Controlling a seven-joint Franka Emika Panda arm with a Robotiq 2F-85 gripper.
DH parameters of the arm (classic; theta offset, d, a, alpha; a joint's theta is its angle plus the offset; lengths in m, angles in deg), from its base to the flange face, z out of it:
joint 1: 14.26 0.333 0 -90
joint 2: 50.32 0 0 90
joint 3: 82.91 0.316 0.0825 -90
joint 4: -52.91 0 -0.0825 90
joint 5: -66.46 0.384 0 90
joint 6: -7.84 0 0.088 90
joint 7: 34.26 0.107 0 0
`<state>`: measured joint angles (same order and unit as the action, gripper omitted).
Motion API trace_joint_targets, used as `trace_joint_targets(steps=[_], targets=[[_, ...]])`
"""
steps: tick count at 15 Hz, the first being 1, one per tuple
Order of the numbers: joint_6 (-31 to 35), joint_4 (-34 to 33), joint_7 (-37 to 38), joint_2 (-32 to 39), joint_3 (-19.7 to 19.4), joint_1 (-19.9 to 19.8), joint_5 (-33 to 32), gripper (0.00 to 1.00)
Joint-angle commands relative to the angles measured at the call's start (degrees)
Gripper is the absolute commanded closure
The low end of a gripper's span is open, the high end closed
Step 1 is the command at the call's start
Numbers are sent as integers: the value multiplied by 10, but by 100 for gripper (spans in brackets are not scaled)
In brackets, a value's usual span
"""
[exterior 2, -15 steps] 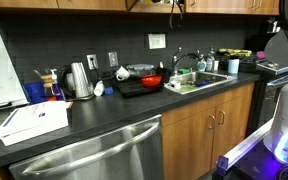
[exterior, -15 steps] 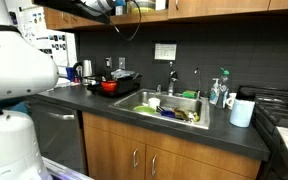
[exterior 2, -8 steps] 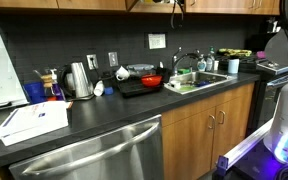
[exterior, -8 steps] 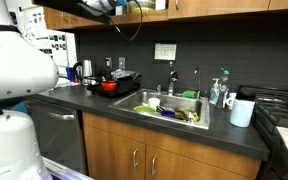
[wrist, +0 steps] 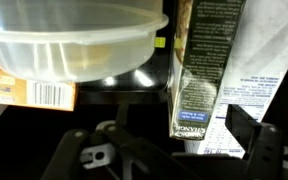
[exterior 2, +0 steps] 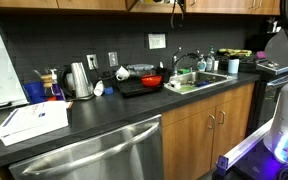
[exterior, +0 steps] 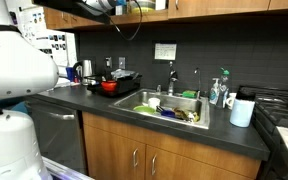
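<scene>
In the wrist view my gripper [wrist: 169, 150] is up inside a cabinet, jaws spread wide. A tall dark carton with a blue label [wrist: 202, 70] stands upright between the fingers and ahead of them; neither finger visibly touches it. A clear plastic bowl [wrist: 74, 45] sits to its left on top of an orange box with a barcode [wrist: 29, 92]. A white printed package [wrist: 252, 60] stands just right of the carton. In both exterior views the arm reaches up to the upper cabinets [exterior: 94, 8] [exterior 2: 169, 3], and the gripper is cut off at the top edge.
Below is a dark counter with a sink [exterior: 169, 105] full of dishes, a red bowl [exterior: 108, 86] in a black tray, a kettle [exterior 2: 79, 80], a white box [exterior 2: 32, 120] and a white cup [exterior: 242, 110]. The robot's white base [exterior: 32, 167] stands in front of the counter.
</scene>
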<state>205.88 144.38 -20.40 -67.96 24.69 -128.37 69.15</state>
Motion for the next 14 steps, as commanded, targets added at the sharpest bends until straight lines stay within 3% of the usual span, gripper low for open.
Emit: trace_joint_targets(steps=[1, 11, 14], targets=[[0, 2, -5, 22, 21, -5, -25, 4], [0, -7, 1, 17, 69, -56, -55, 1], [0, -10, 2, 16, 83, -73, -58, 5]])
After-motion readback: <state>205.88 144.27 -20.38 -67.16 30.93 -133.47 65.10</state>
